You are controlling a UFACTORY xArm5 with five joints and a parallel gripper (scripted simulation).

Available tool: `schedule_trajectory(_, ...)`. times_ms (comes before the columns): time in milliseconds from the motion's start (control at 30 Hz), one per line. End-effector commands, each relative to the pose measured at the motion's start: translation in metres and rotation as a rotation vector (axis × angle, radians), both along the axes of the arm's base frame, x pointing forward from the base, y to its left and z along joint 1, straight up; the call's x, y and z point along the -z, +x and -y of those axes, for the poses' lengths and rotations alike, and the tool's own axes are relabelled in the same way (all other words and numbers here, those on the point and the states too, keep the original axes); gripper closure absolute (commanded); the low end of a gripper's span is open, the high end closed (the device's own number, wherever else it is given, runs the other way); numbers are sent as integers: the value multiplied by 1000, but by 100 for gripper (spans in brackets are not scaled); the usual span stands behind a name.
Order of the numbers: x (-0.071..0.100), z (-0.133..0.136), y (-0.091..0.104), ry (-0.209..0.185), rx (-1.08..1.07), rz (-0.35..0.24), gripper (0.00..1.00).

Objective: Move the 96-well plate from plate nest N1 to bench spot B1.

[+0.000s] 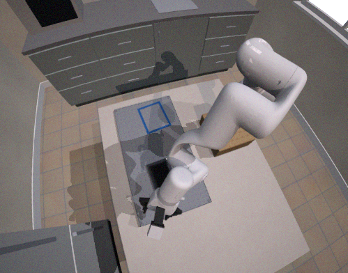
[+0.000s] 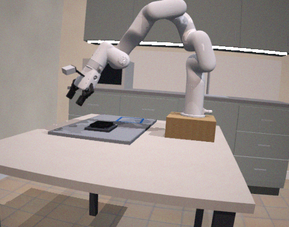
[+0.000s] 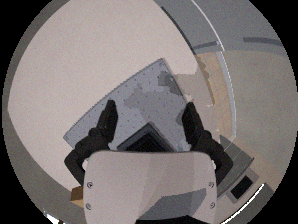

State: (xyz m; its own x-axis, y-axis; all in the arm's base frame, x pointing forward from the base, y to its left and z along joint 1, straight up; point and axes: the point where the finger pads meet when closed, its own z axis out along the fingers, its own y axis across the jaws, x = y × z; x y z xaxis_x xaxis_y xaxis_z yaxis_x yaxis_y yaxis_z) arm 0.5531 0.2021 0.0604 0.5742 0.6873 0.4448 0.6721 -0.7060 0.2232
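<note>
The dark 96-well plate (image 2: 101,125) lies flat in the nest on the grey deck mat (image 2: 103,129); from above it shows partly hidden by the arm (image 1: 158,172). The blue taped outline B1 (image 1: 154,117) is at the far end of the mat, and it also shows in the side view (image 2: 130,119). My gripper (image 2: 79,96) is open and empty, tilted downward, high above the near end of the mat. In the wrist view the open fingers frame the mat, with a corner of the plate (image 3: 143,141) between them.
The arm's wooden base block (image 2: 190,126) stands on the table to the right of the mat. Cabinets with drawers (image 1: 131,52) stand behind the table. A grey appliance (image 1: 54,247) stands off the table's near left corner.
</note>
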Motion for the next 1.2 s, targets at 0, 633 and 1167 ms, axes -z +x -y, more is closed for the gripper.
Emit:
schedule_trajectory(0, 4, 17, -6, -52, -48, -30, 0)
schedule_trajectory(633, 22, 78, -38, -226, -274, -194, 0)
schedule_trajectory(1167, 31, 123, -76, -302, -463, -328, 0)
